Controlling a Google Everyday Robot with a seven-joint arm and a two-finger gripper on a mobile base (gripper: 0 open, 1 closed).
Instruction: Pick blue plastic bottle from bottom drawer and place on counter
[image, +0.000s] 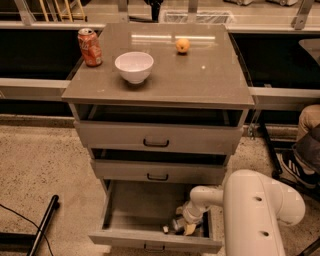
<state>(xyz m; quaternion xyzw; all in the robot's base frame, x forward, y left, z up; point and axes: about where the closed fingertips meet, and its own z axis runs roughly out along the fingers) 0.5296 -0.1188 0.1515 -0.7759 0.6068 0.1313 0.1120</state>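
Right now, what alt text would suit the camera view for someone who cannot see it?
A white robot arm reaches its claw into the open bottom drawer of a grey cabinet, right at a small bottle lying near its front. On the counter above sit a red soda can, a white bowl and an orange fruit.

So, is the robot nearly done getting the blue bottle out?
Not yet. Done: the bottom drawer is open and the arm reaches down into it. In hand: the pincer is right at the blue plastic bottle, which lies on the drawer floor near the front right. Left: lift it out and set it on the counter, where a red can, a white bowl and an orange fruit sit.
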